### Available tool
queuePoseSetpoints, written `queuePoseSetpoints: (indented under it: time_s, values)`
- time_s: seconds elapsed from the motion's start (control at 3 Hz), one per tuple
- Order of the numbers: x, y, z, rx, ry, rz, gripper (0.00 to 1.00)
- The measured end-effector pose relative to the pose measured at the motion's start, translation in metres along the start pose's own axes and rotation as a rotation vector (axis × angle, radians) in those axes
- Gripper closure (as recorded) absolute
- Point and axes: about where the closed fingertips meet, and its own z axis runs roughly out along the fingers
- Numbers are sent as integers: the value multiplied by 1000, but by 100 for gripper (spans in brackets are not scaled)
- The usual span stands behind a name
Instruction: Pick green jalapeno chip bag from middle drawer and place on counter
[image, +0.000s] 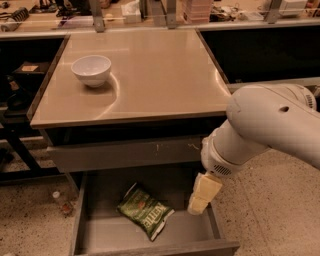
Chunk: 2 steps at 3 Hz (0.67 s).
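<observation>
The green jalapeno chip bag lies flat on the floor of the open middle drawer, left of centre, its white KETTLE end toward the front right. My gripper hangs from the white arm over the drawer's right side, to the right of the bag and apart from it, above the drawer floor. The counter is the glossy beige tabletop above the drawer.
A white bowl stands on the counter's left part. A closed grey drawer front sits above the open drawer. A cluttered ledge with metal posts runs along the back. A small bottle lies on the speckled floor at left.
</observation>
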Motion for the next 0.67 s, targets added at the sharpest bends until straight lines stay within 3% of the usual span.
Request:
queuePoseSetpoints:
  time_s: [0.33, 0.67]
  values:
    - [0, 0, 0, 0, 0, 0, 0]
    - [-5, 10, 29, -34, -28, 29, 0]
